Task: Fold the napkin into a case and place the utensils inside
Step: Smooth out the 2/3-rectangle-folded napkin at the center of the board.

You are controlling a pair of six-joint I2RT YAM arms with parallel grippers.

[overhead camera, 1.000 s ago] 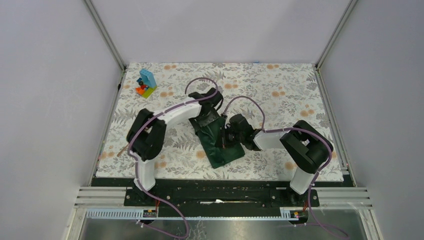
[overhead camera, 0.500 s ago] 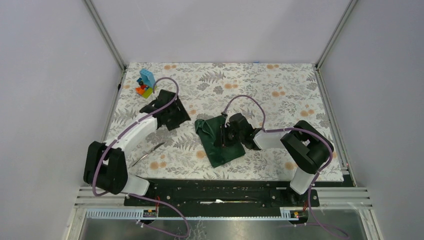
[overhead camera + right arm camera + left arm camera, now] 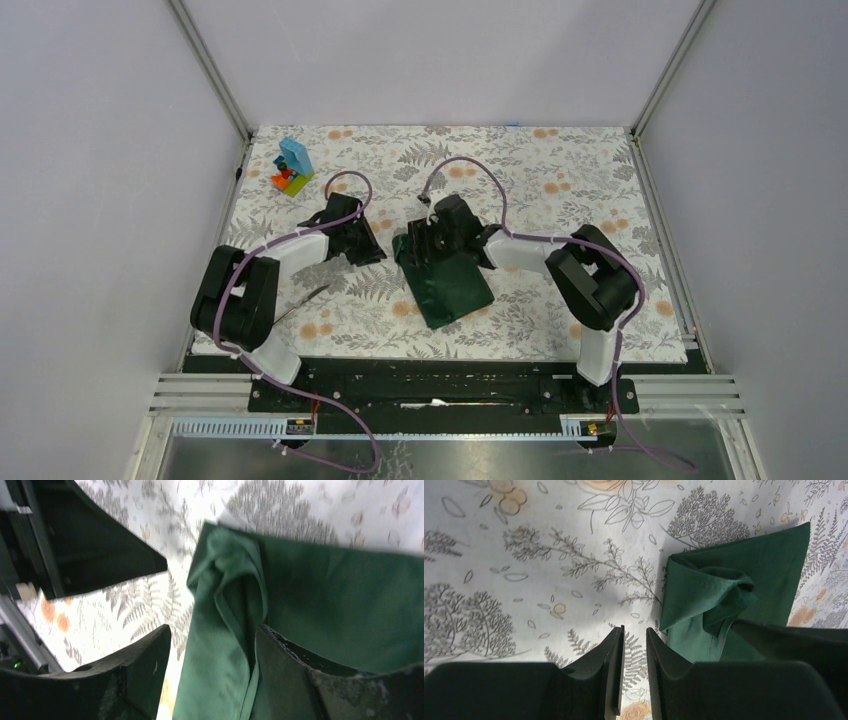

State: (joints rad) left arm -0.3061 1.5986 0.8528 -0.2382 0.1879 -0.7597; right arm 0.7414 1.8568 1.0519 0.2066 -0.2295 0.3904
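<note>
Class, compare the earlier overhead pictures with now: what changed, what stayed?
The left gripper swung off the napkin toward the left, then came back beside it, empty. The right gripper slid from the napkin's middle to its far end, jaws open. Napkin, utensil and block stack stayed put.

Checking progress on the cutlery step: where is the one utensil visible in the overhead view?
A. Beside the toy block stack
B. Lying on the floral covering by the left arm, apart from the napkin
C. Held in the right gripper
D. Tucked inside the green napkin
B: the utensil lies on the floral table covering next to the left arm, apart from the dark green napkin.
</note>
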